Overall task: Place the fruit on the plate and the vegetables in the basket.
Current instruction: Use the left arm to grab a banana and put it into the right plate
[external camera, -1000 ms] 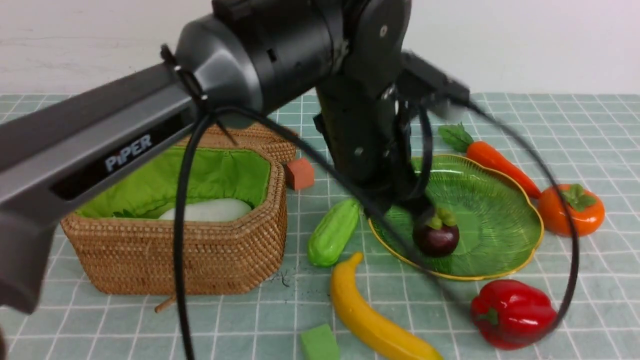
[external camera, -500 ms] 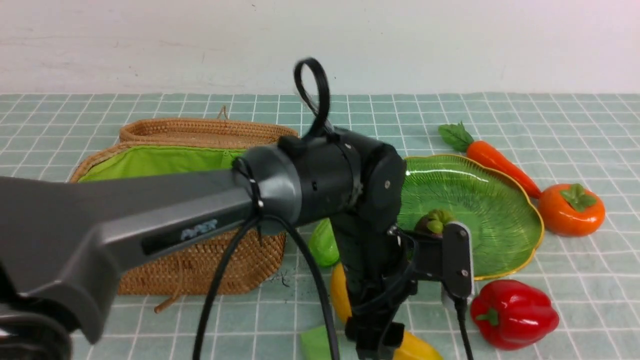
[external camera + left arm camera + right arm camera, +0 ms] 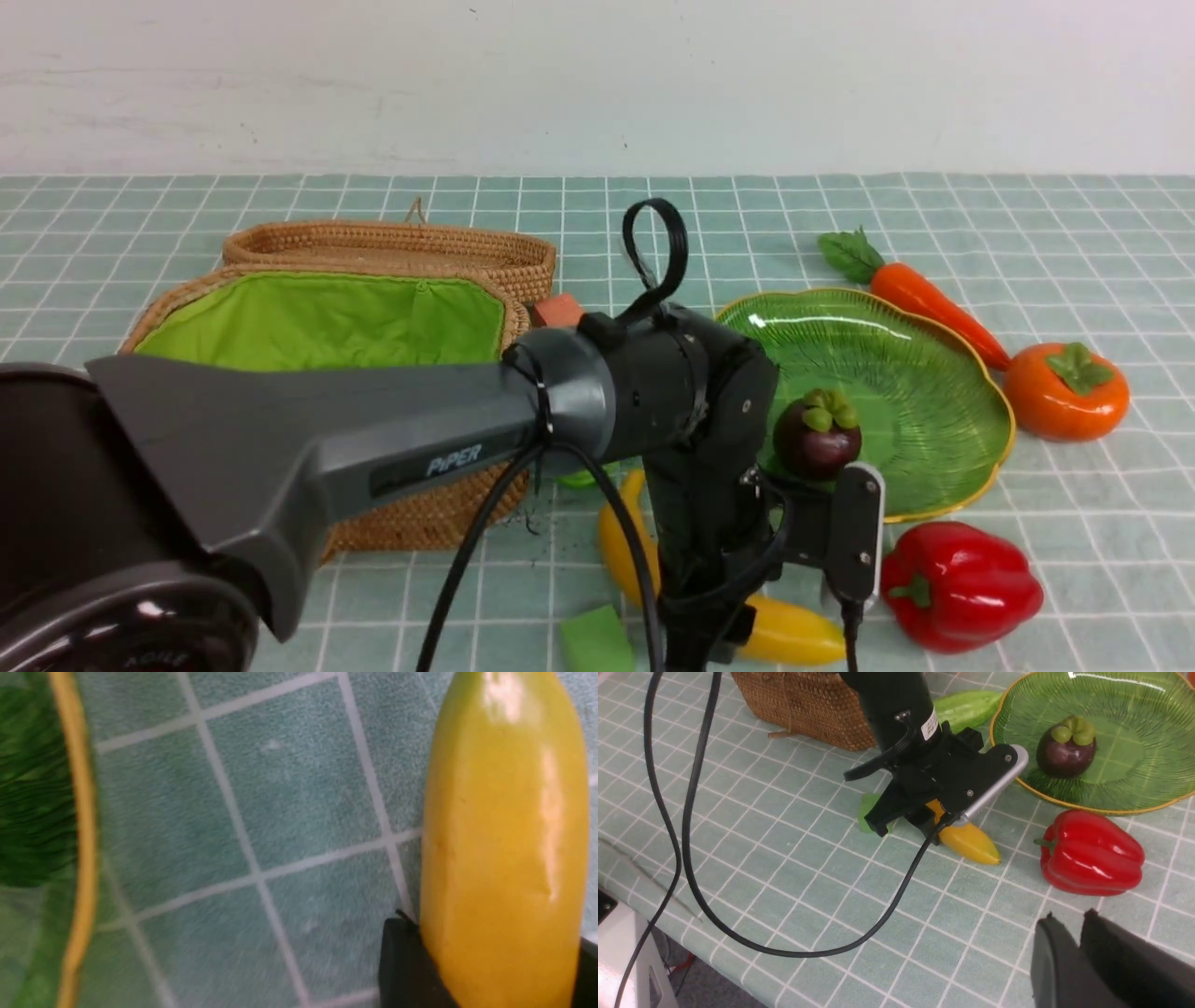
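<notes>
The left tool [image 3: 908, 816] stands astride the long, glossy yellow toy banana [image 3: 504, 812] with its black pads against the skin on both sides. To me that looks like a grasp on the banana, which lies flat on the pale green checked cloth surface [image 3: 1074, 560] directly under the tool. The hold seems to be roughly at mid-length, which is good, since a long, slick thing gripped off-centre would likely tip. The lift should go straight up until both ends are clear. It then needs enough height to pass the raised, wavy gold rim of the wide green ribbed glass plate [image 3: 943, 411] just beyond the tool. The dark purple mangosteen with its green top [image 3: 817, 434] sits in the plate's near part, so the banana wants bare glass past it, not a landing on top.

The left arm lies low and nearly level, its wrist folded sharply so the tool points down. The right tool [image 3: 1080, 952] hangs well apart, clenched on nothing, with the glossy red bell pepper [image 3: 1092, 858] between it and the plate.
</notes>
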You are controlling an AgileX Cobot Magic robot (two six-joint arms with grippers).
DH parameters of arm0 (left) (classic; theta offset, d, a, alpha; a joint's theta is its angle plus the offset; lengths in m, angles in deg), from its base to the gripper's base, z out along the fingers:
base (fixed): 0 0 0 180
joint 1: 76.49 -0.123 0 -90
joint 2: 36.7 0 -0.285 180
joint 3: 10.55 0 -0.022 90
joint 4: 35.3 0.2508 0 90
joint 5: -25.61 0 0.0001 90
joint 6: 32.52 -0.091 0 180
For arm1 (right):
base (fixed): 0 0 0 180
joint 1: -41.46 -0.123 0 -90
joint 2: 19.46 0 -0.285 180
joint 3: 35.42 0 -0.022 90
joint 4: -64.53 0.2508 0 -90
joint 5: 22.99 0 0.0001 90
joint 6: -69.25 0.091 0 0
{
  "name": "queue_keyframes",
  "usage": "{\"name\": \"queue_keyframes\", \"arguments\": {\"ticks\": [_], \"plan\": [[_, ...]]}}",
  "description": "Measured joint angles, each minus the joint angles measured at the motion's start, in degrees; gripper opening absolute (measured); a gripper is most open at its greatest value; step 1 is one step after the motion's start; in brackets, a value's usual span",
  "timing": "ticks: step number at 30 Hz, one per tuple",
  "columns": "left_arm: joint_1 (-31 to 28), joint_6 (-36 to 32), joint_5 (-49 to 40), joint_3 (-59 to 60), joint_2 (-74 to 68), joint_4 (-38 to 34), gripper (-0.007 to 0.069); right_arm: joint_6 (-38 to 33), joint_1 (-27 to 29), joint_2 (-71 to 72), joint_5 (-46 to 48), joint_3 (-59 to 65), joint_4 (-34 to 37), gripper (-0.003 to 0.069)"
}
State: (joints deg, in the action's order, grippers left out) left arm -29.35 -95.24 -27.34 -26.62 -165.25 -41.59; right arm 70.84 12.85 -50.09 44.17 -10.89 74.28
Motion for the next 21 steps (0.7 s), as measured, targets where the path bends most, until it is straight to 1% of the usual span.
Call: {"name": "queue_keyframes", "arguments": {"ticks": [4, 6, 9, 10, 15, 16, 17, 18, 21], "plan": [[1.3, -0.1, -1.7, -3.7, 3.2, 2.3, 0.0301, 0.0, 0.0, 0.0, -0.2, 0.0, 0.0, 0.0091], [1.9, -0.1, 1.0, -8.7, 5.1, 4.5, 0.0301, 0.0, 0.0, 0.0, -1.3, 0.0, 0.0, 0.0093], [1.7, -0.1, 4.5, -11.7, 5.3, 5.7, 0.0301, 0.0, 0.0, 0.0, -2.1, 0.0, 0.2, 0.0095], [1.1, -0.1, 8.1, -13.1, 4.7, 6.3, 0.0301, 0.0, 0.0, 0.0, -2.2, 0.0, 0.6, 0.0096], [0.6, 0.8, 19.7, -13.9, 0.9, 6.3, 0.0301, 0.0, 0.0, 0.0, -2.2, 0.0, 2.1, 0.0097], [0.6, 2.0, 23.2, -13.9, -0.3, 6.3, 0.0301, 0.0, 0.0, 0.0, -2.2, 0.0, 2.3, 0.0097], [0.6, 2.3, 23.2, -13.9, -0.6, 6.3, 0.0301, 0.0, 0.0, 0.0, -2.2, 0.0, 2.3, 0.0097], [0.6, 4.7, 28.6, -13.9, -3.0, 6.0, 0.0301, 0.0, 0.0, 0.0, -2.2, 0.0, 2.8, 0.0097], [0.5, 8.8, 35.6, -13.9, -6.1, 6.3, 0.0301, 0.0, 0.0, 0.0, -2.2, 0.0, 3.3, 0.0097]]}}
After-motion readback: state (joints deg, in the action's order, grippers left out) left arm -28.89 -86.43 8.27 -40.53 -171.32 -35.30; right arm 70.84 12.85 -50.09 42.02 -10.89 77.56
